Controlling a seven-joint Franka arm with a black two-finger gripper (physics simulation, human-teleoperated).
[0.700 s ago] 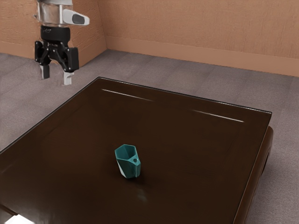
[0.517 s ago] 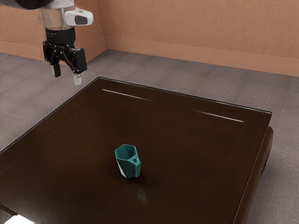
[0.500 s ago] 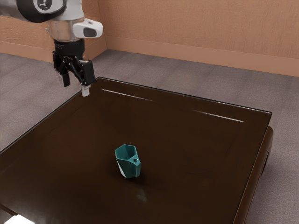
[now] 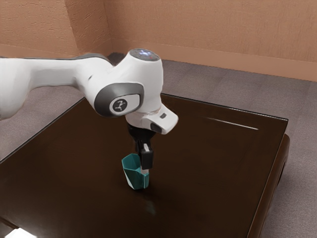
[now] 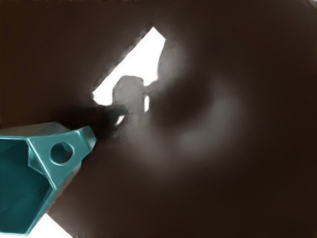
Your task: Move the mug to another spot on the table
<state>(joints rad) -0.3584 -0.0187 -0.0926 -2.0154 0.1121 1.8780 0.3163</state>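
A black gripper [image 4: 145, 159] hangs at the handle side of the teal mug [image 4: 132, 174], which stands near the dark table's [image 4: 223, 163] middle; whether it is open cannot be told, and a clean grasp probably needs the rim wall straddled squarely.

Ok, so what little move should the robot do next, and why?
Probably settle the gripper a bit lower and take hold of the mug. The gripper is right at the mug's rim, by its handle side, and the mug stands on the table, so it needs grasping before it can move.
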